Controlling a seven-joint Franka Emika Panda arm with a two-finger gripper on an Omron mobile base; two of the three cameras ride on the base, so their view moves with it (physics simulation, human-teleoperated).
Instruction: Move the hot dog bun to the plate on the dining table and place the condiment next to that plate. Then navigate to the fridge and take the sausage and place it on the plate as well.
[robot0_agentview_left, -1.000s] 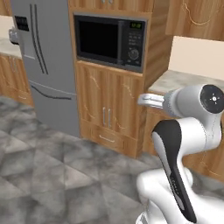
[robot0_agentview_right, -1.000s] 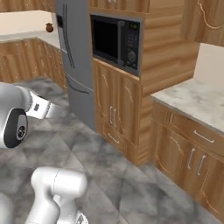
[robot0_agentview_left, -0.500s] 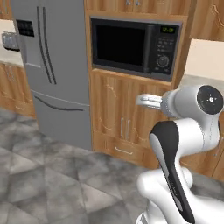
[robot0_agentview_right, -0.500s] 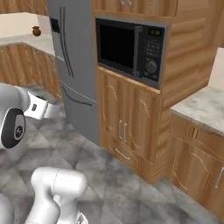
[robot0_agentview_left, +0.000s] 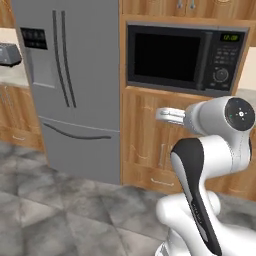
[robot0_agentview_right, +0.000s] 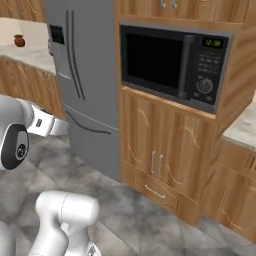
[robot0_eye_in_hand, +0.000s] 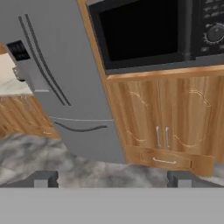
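The fridge (robot0_agentview_left: 75, 85) stands tall and grey with its doors closed, two long vertical handles down the upper doors and a curved handle across the lower drawer; a dark dispenser panel sits on its left door. It fills the left of the left base view and appears again in the right base view (robot0_agentview_right: 82, 85) and, tilted, in the hand view (robot0_eye_in_hand: 52, 83). Just beside it on the right is a wooden cabinet column holding a black microwave (robot0_agentview_left: 182, 57) with a green clock display, and below that a pair of wooden doors (robot0_agentview_right: 160, 155) with small metal pulls above a drawer. A toaster (robot0_agentview_left: 7, 54) rests on the surface to the left of the fridge, and a small brown pot (robot0_agentview_right: 19, 40) sits on the far surface in the right base view. The floor (robot0_agentview_left: 55, 210) is grey marbled tile. In the hand view the pincer (robot0_eye_in_hand: 113, 178) has its two dark tips standing wide apart with nothing between them, pointed toward the cabinet and fridge, well apart from both
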